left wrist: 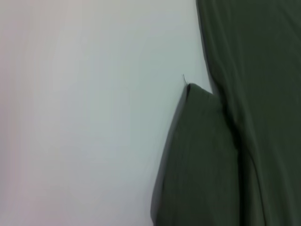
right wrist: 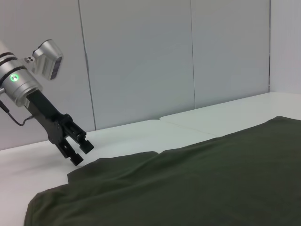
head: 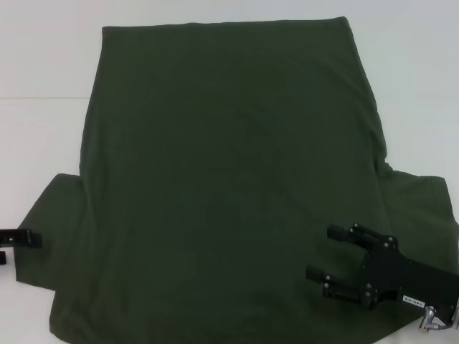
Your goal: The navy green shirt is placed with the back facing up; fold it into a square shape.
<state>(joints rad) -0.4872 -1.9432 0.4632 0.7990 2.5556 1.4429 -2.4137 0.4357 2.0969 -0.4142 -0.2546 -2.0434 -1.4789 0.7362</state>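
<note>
Navy green shirt (head: 229,186), the big dark olive cotton short-sleeved tee, lies spread flat and plain side up across the white desk (head: 43,64), collar end toward the robot, hem at the far edge, both sleeves sticking out near the front. No fold in it yet as far as I can see, so my guess is the step in hand is the first side fold.

Nearest to the robot, the right gripper (head: 326,254) hovers over the shirt's front right area, just inside the right sleeve (head: 423,208). Its jaws are spread fairly wide and hold nothing; whether the tips brush the fabric I can't tell.

The left gripper (head: 34,238) is at the outer edge of the left sleeve (head: 61,208). In the right wrist view its jaws look wide open, tips right at the sleeve edge, no cloth visibly pinched.

To do this well, I'd pinch only the top layer at shoulder and sleeve, lift low, and carry it straight over so the fold line stays parallel to the side seam.

Farther out, the hem (head: 222,25) lies straight and smooth.
</note>
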